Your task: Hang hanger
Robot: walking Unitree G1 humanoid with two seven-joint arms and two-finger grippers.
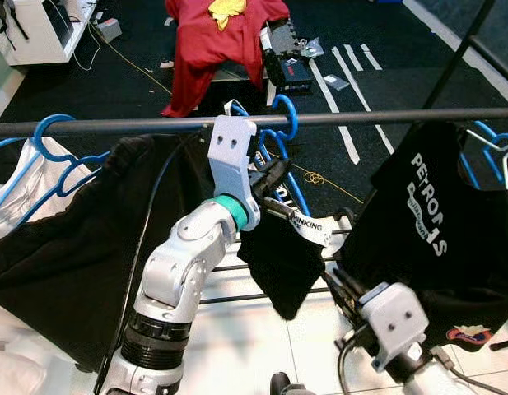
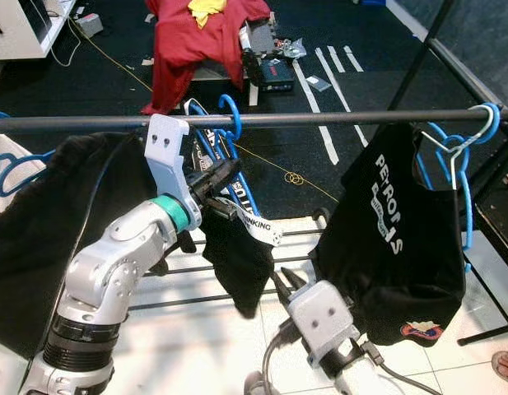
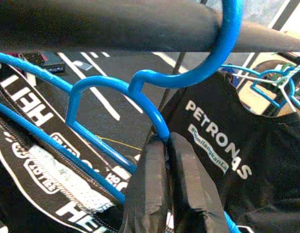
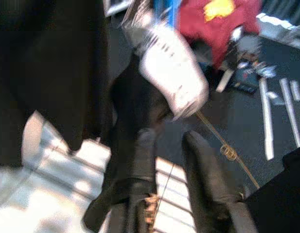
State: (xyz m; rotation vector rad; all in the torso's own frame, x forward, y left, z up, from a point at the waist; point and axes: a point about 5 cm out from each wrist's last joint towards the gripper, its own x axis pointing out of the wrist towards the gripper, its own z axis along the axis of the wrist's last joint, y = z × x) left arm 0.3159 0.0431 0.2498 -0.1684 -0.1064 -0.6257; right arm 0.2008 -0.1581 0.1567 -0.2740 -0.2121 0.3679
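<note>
So: a dark rail [image 1: 114,127] runs across at chest height. Far left, a blue hanger [image 1: 48,140] carries a white garment [image 1: 15,185], and a big black garment [image 1: 72,239] drapes beside it. Left gripper [image 3: 167,145] is raised to the rail, fingers [image 3: 188,189] pinched on the shoulder wire of the blue hanger [image 3: 154,80] just under its neck. That hanger's hook [image 1: 288,115] curls over the rail, touching it. A black garment with white lettering [image 1: 278,247] hangs from it, below the gripper. Right of centre, a black PETRONAS shirt [image 1: 426,222] hangs on another blue hanger [image 1: 492,148] at the rail's right end. Right gripper [image 4: 164,160] sits low, beside the shirt's lower left edge, fingers apart, holding nothing. Behind the rail, on dark floor [image 1: 385,90], a red garment [image 1: 208,41] lies over some object; white tiles [image 1: 262,346] underfoot
</note>
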